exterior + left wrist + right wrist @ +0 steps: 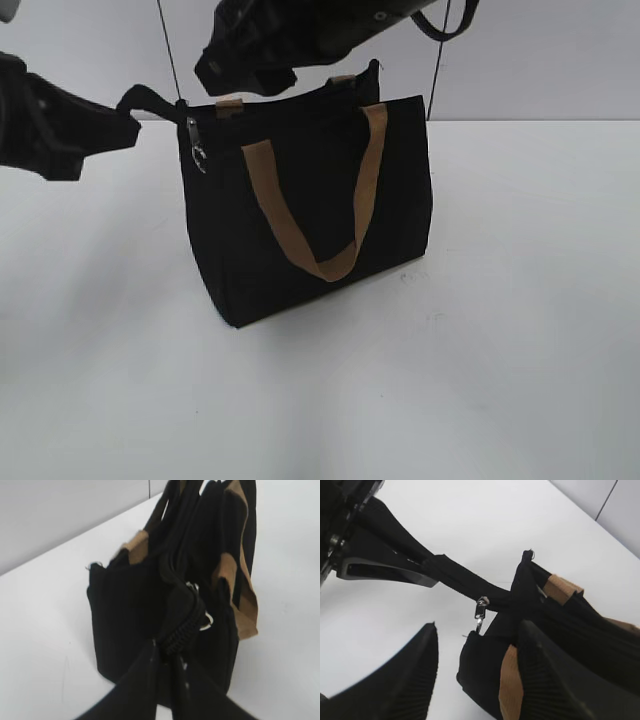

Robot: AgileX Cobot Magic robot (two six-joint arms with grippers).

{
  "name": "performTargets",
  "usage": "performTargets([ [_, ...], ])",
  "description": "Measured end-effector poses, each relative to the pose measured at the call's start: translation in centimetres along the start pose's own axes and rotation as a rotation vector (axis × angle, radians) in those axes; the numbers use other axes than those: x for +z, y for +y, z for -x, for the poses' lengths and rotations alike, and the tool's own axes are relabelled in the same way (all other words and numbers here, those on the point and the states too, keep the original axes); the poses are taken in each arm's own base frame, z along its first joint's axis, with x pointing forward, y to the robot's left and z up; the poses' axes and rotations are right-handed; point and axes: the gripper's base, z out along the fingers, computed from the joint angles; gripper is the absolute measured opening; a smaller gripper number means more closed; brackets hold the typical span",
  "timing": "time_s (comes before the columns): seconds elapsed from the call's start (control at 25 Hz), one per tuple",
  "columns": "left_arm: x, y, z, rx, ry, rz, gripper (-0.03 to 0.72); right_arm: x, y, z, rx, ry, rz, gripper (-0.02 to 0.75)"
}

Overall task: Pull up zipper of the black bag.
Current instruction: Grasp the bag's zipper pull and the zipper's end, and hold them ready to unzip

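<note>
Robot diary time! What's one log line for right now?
left gripper: shut on zipper tail | right gripper: open above black bag | zipper: slider at tail end, ungrasped

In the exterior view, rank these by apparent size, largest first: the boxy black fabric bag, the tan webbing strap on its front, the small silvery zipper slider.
1. Boxy black fabric bag
2. Tan webbing strap handle on the front
3. Small silvery zipper slider with ring pull, at the bag's upper left corner

All three sit at similar distance, so the order is clear.

No text, label, brand or number is readable — anywhere.
</note>
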Motion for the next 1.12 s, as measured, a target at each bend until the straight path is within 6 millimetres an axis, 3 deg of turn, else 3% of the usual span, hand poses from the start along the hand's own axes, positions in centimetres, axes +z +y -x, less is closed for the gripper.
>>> performTargets([
  [0.32, -0.5, 0.8, 2.5, 0.027, -0.066, 0.028, 0.027, 1.7, -0.4, -0.7, -0.005, 0.02, -0.009, 0.4],
  [0.6, -0.7, 1.4, 3.4, 0.011, -0.099, 0.062, 0.026, 3.2, -0.7, -1.4, 0.013, 0.038, -0.01, 0.4],
  [0.88, -0.8, 1.4, 3.6, 0.012, -0.105, 0.063, 0.026, 4.7, -1.3, -2.0, 0.01, 0.032, -0.035, 0.4],
  [1.12, -0.8, 1.4, 3.6, 0.012, -0.105, 0.06, 0.026, 5.4, -1.5, -2.2, -0.097, 0.026, -0.051, 0.4],
])
